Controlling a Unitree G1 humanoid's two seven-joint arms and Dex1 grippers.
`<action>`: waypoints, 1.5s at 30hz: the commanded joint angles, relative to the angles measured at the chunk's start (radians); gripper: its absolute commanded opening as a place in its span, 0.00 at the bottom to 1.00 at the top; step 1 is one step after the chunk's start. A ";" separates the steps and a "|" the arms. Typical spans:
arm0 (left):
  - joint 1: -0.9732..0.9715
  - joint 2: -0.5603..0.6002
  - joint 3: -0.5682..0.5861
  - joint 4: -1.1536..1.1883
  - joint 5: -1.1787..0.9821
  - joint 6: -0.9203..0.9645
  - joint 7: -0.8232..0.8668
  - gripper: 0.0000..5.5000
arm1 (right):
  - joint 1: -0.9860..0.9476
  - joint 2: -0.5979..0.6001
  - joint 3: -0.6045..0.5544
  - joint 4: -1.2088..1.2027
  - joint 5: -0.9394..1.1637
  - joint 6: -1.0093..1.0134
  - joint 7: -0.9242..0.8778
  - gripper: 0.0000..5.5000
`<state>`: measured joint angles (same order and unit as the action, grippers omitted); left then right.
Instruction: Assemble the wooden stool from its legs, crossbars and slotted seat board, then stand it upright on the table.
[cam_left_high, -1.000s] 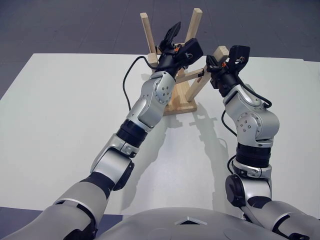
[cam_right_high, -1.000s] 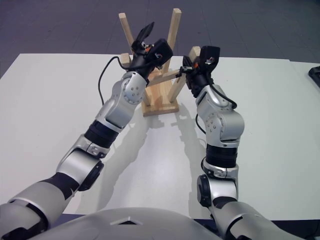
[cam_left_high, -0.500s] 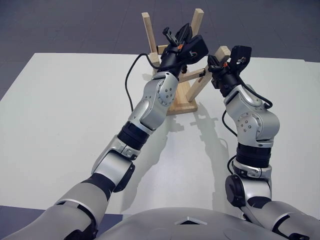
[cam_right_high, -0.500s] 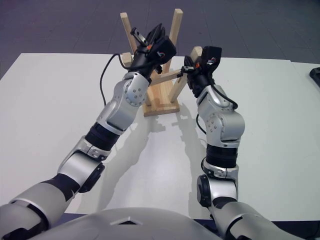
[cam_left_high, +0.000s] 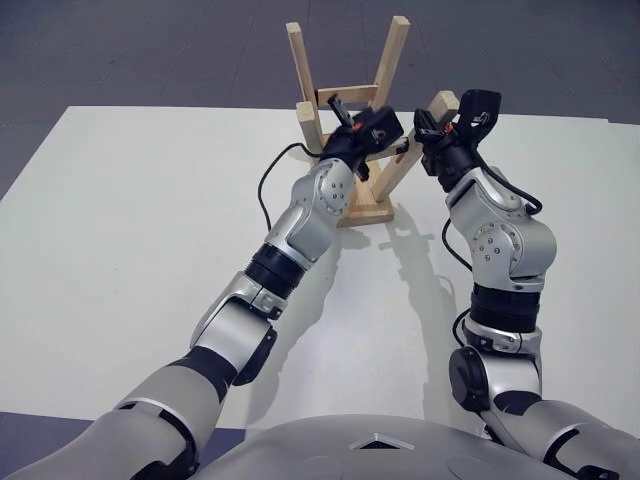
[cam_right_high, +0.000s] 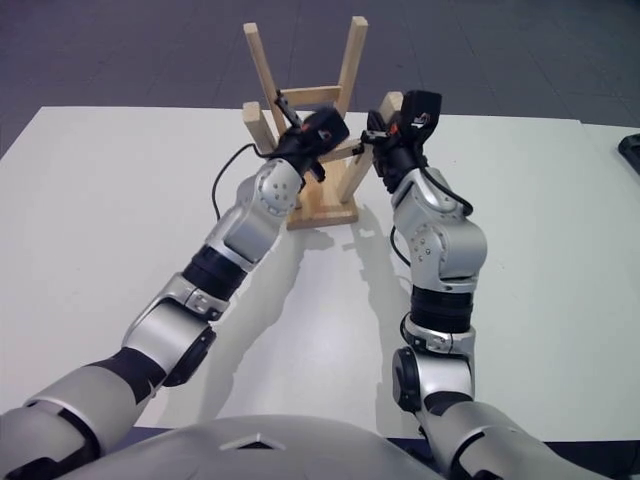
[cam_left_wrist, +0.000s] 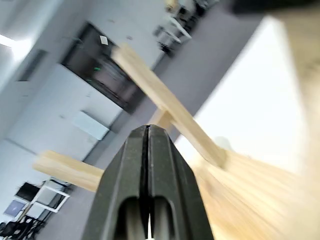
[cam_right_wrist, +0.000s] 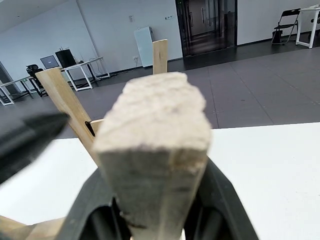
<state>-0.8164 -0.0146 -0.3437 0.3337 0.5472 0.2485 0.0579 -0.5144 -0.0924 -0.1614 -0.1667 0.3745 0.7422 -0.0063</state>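
Observation:
The wooden stool stands upside down at the far middle of the white table (cam_left_high: 140, 220), its seat board (cam_left_high: 368, 212) flat on the top and its legs pointing up. A crossbar (cam_left_high: 348, 95) joins the two far legs (cam_left_high: 296, 58). My right gripper (cam_left_high: 428, 128) is shut on the upper end of the near right leg (cam_left_high: 441, 103), whose cut end (cam_right_wrist: 155, 120) sits between the pads. My left gripper (cam_left_high: 336, 103) is shut with nothing in it, high among the legs, its fingers (cam_left_wrist: 148, 150) pressed together.
The stool sits close to the table's far edge, with dark floor (cam_left_high: 150, 50) beyond it. Wide bare tabletop lies to the left, to the right (cam_left_high: 590, 220) and in front of the stool.
My left gripper has dropped from above the crossbar to in among the legs, and its fingers have come together. The right arm and the stool have stayed put.

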 joint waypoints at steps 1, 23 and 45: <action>-0.001 0.012 0.014 -0.075 0.014 -0.050 0.055 0.00 | 0.068 0.002 -0.008 0.064 -0.019 0.052 -0.022 0.18; 0.052 -0.005 -0.043 -0.094 -0.011 -0.034 -0.030 0.00 | 0.069 0.000 -0.006 0.073 -0.020 0.039 -0.017 0.18; -0.024 -0.120 0.174 -0.363 -0.248 0.008 -0.068 0.09 | 0.108 -0.041 0.091 0.043 -0.053 0.023 0.037 0.18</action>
<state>-0.7776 -0.1049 -0.2447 0.0979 0.3678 0.2820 -0.0312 -0.5007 -0.1214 -0.1158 -0.1602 0.3556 0.6999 0.0258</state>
